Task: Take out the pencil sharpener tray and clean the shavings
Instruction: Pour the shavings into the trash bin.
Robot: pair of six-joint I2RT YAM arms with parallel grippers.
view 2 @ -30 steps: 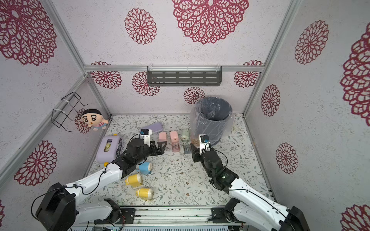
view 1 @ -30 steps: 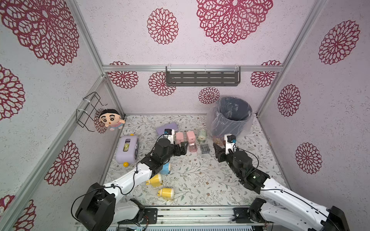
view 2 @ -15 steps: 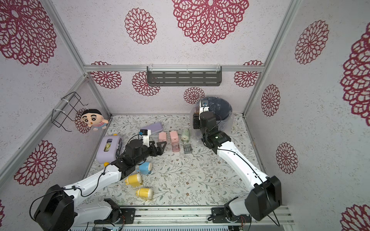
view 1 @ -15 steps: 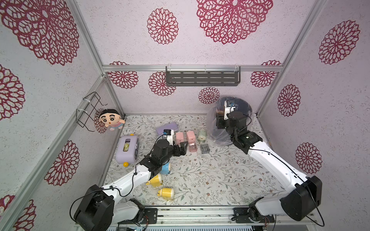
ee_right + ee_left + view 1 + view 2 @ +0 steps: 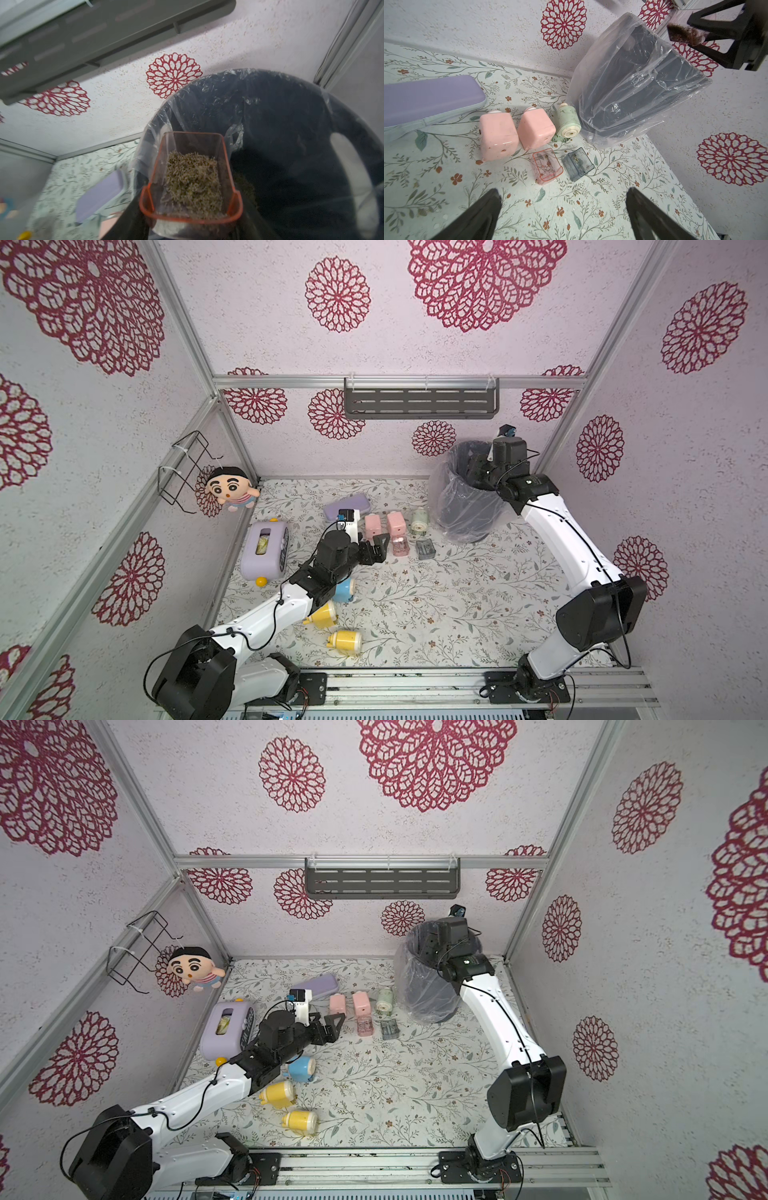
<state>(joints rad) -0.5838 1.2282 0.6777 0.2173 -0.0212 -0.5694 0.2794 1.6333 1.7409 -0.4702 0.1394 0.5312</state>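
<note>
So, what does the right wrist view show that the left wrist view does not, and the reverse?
Only the right wrist: the mouth of the lined bin from above, and the shavings from the top, filling the held tray. Only the left wrist: the green sharpener, a loose pinkish tray and a loose grey tray, the open left fingers. Both: the bin, the purple case, the held tray in the right fingers.

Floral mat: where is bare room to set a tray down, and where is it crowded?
Bare: the patch between the grey tray, the yellow sharpeners and the right arm. Crowded: the back row by the bin and pink sharpeners.
</note>
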